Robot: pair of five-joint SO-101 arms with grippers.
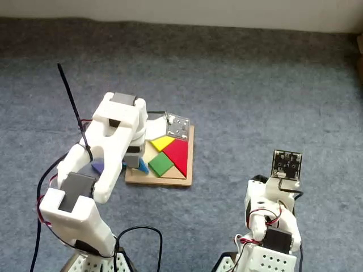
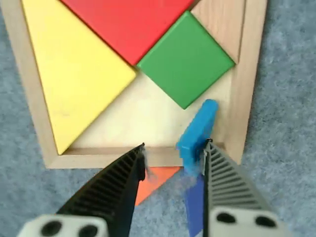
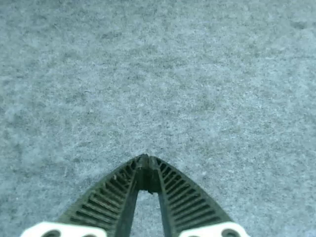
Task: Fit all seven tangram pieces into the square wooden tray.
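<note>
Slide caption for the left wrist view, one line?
Open jaws at the tray rim, blue piece propped on it; yellow, red, green pieces seated.

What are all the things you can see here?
Tray: one, wooden, on the carpet.
Yellow triangle: one, yellow, in the tray.
Red triangle: one, red, in the tray, touching the yellow one.
Green square: one, green, in the tray beside the red triangle.
Blue piece: one, light blue, tilted on the tray's rim.
Orange piece: one, orange, on the carpet outside the tray.
Dark piece: one, dark blue, on the carpet outside the tray.
Carpet: one, grey, under everything.
Left gripper: one, black, open, above the tray's rim.
Right gripper: one, black, shut, above bare carpet.
</note>
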